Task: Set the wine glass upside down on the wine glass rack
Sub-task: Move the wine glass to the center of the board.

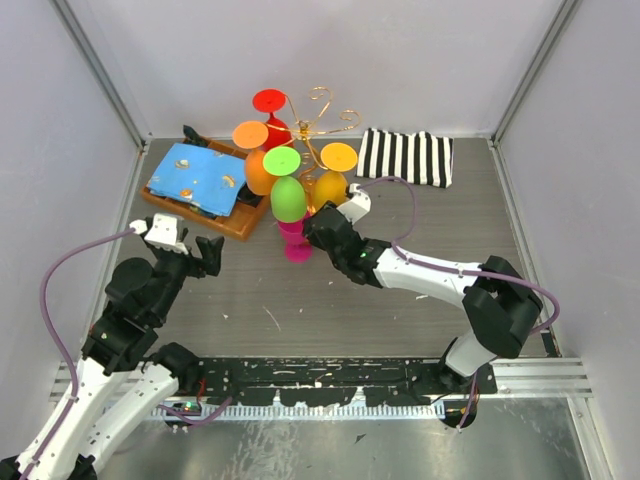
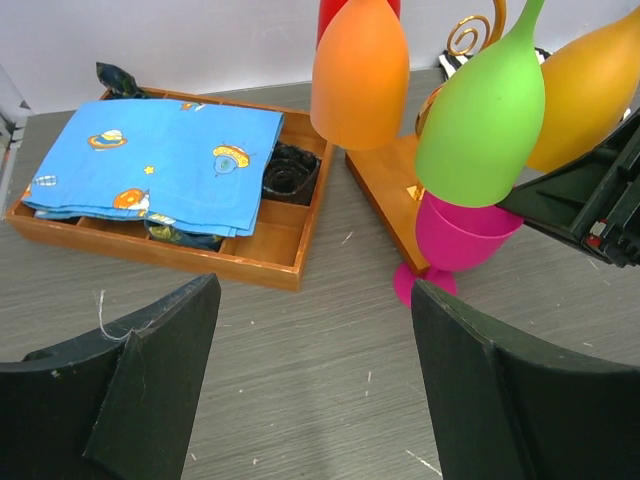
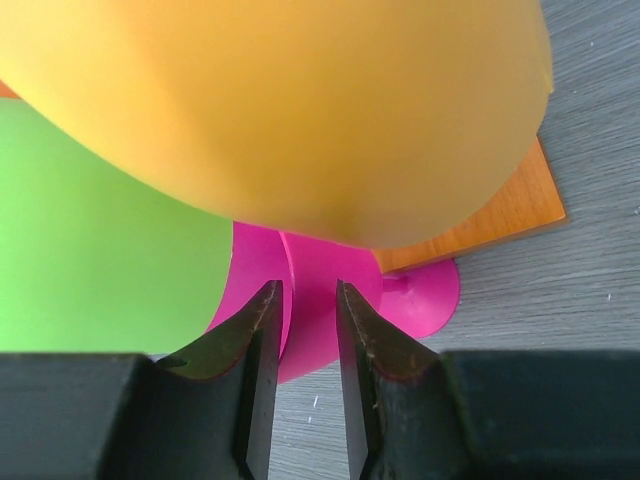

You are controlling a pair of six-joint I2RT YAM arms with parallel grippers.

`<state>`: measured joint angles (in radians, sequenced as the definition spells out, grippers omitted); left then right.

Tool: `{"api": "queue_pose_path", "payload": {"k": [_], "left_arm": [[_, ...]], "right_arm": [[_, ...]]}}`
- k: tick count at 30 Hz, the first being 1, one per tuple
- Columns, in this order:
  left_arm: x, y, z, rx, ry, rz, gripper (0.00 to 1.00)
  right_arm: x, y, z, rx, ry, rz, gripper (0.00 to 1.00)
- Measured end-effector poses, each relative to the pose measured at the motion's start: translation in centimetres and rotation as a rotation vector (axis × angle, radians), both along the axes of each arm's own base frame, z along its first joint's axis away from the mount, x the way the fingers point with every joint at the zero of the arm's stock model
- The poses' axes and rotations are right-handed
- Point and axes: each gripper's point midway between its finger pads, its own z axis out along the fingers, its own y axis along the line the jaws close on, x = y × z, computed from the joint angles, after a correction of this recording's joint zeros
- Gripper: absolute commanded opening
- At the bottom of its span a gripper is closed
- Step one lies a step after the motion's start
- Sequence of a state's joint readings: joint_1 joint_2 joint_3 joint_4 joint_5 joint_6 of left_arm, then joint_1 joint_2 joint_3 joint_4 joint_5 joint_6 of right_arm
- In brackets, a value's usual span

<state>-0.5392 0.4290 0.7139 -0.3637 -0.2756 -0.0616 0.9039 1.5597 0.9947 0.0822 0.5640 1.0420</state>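
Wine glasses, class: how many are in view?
5: red glass, orange glass, green glass and amber glass hang inverted on the gold wire rack; pink glass stands upright beside it.

The right gripper (image 3: 307,288) enters at 6 o'clock, its black fingers narrowly straddling the pink wine glass (image 3: 318,262) wall. A yellow glass (image 3: 300,110) fills 12 o'clock and a green glass (image 3: 90,230) sits at 9 o'clock. The wooden base of the wine glass rack (image 3: 500,215) is at 3 o'clock.
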Motion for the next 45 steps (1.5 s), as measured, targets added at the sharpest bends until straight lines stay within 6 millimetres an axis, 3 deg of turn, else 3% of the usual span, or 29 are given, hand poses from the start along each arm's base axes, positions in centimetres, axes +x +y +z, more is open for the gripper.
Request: {"api": "queue_pose_path", "payload": {"k": [11,33,45], "left_arm": [[0.1,0.2,-0.1,0.003,0.002,0.014,0.84],[0.2,0.1,-0.3,0.004,0.012,0.014,0.85],[-0.1,-0.9,-0.2,-0.089,0.038,-0.015,0.88]], "right_arm": [[0.2,-0.1,0.2,-0.03,-0.019,0.014,0.23],[-0.8,-1.3,0.3,-0.099,0.003,0.034,0.23],[-0.9,-1.3,0.2,-0.129,-0.003,0.057,0.46]]}}
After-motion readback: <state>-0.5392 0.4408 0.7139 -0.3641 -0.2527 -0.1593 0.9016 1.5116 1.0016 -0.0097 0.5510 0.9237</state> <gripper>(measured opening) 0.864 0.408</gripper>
